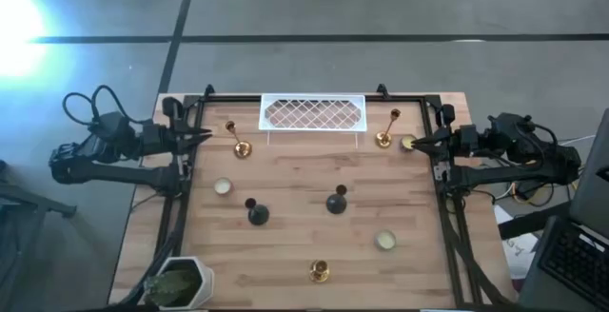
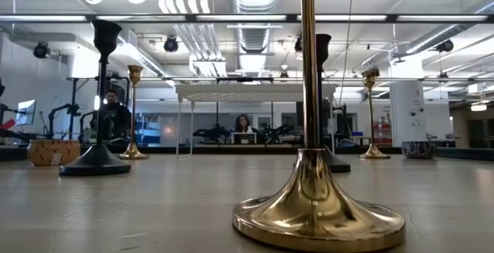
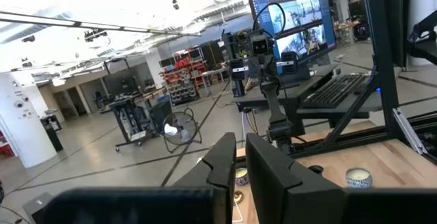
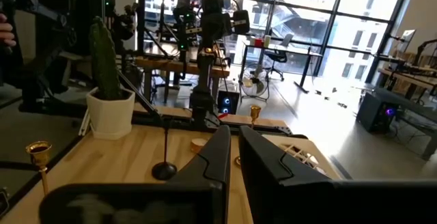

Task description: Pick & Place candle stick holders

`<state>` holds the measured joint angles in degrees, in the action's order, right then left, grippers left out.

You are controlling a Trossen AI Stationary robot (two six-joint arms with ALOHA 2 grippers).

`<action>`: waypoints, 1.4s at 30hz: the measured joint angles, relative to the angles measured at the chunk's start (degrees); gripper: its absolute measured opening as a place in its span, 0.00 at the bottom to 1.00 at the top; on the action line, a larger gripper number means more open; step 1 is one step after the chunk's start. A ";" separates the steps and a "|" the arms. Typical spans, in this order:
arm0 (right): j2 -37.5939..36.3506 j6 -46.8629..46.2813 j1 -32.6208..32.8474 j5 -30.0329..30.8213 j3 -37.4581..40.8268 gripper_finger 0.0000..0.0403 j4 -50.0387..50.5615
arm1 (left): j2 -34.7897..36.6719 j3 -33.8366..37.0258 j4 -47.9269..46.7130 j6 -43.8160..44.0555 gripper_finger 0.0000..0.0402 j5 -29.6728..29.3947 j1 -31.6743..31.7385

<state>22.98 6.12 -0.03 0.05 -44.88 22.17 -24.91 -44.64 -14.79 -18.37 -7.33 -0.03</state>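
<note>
Hovering at the far-left edge, my left gripper [image 1: 206,134] has its fingers nearly together, holding nothing; a gold stick [image 1: 237,140] stands just beside it. My right gripper [image 1: 414,144] sits at the far-right edge, fingers also nearly together and empty, well above the height of a cream cup [image 1: 407,143], with another gold stick [image 1: 387,130] next to that. White lattice tray [image 1: 313,113] is at the far middle. Mid-table: cream cup [image 1: 223,186] left, two black holders [image 1: 256,211] [image 1: 337,201], cream cup [image 1: 384,241] right. Third gold stick [image 1: 319,271] stands near edge, plant pot [image 1: 181,282] near-left corner.
</note>
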 joint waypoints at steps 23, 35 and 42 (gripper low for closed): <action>6.92 -5.66 -0.04 1.40 0.00 0.07 -7.29 | -0.35 -0.02 2.16 15.48 0.10 -4.05 0.00; 12.41 -22.36 0.02 17.77 -5.16 0.07 18.98 | -0.94 0.00 2.66 14.89 0.10 -4.94 0.01; 12.97 -31.91 3.16 20.70 -2.70 0.07 21.09 | -0.91 0.02 2.73 14.16 0.10 -6.67 0.02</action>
<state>35.95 -25.79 3.12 20.75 -47.58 43.26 -25.81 -44.62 -12.05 -4.20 -14.00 -0.01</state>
